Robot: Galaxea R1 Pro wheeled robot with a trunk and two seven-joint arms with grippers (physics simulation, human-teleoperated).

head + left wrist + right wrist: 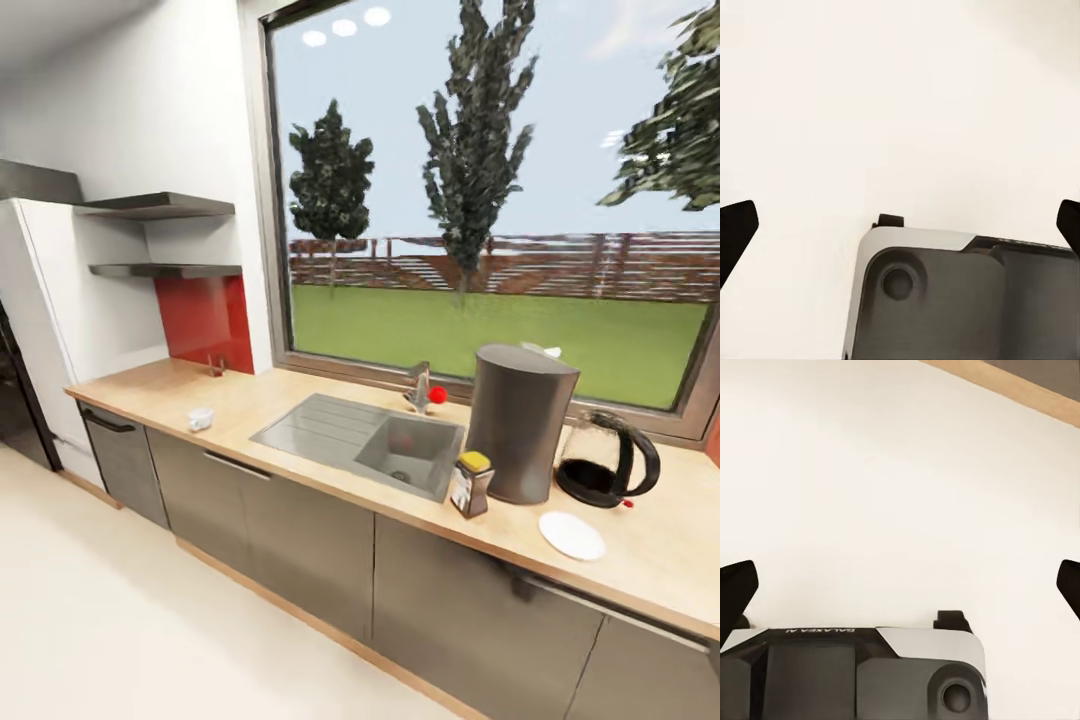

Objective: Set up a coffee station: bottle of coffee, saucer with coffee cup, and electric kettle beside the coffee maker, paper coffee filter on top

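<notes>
Head view: counter (300,400) runs from the left wall area down to the right edge of frame, light wood top over dark grey cabinet fronts, front edge unobstructed along its full length. Open pale floor (120,600) in front of the cabinets, plenty of room to move

Sink (365,440) set mid-counter with a tap (420,385) behind it. Right of the sink: coffee maker (520,420), upright, something small and white on its slanted top, can't tell what. Bottle of coffee (471,484) stands just beside its base on the sink side, near the front edge, yellow lid, white label, text too small to read. Electric kettle (605,460) just right of the coffee maker, upright, handle facing right. Saucer (571,535) lies flat in front of the kettle, near the front edge, apart from both appliances

Coffee cup (201,418) sits well apart from the rest, on the left stretch of counter, left of the sink. Small object at the base of the red backsplash (205,320), can't identify. Two wall shelves (160,235) above it

Left wrist view: left end effector (900,225) fingers spread wide, nothing between them, over bare floor, robot body part in shot

Right wrist view: right end effector (900,581) also spread wide, holding nothing, floor beyond with the cabinet plinth at the far corner. Mirrored lettering on the robot body reads as "GALAXEA"
</notes>
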